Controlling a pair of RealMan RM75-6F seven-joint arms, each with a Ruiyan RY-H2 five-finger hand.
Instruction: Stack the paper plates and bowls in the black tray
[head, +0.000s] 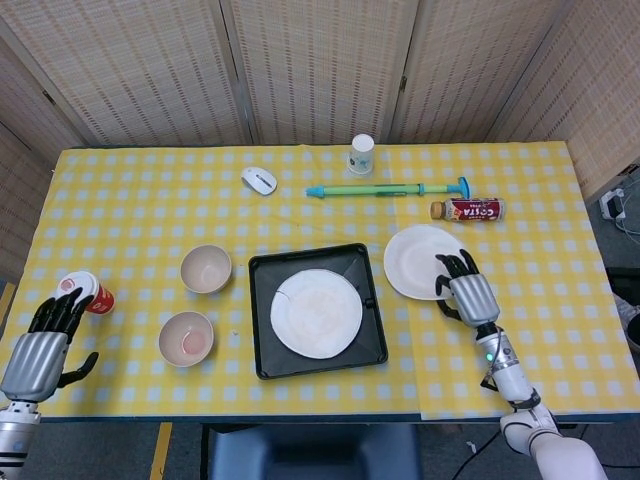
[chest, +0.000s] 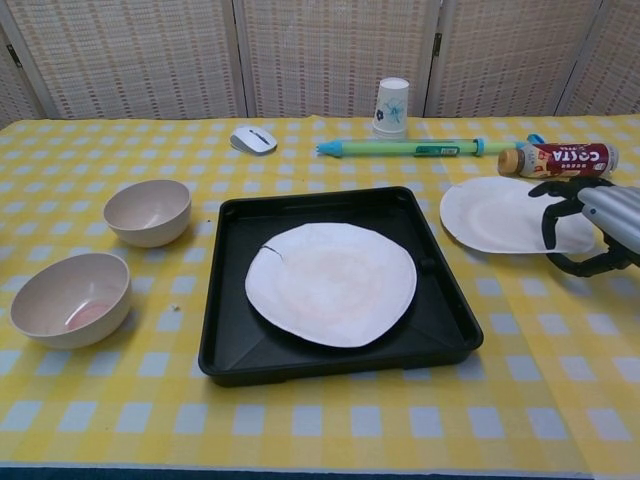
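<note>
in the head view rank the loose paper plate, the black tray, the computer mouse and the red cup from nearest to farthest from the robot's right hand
From the right hand:
1. Loose paper plate, right under its fingers.
2. Black tray, to its left.
3. Computer mouse, far back left.
4. Red cup, at the table's left edge.
</note>
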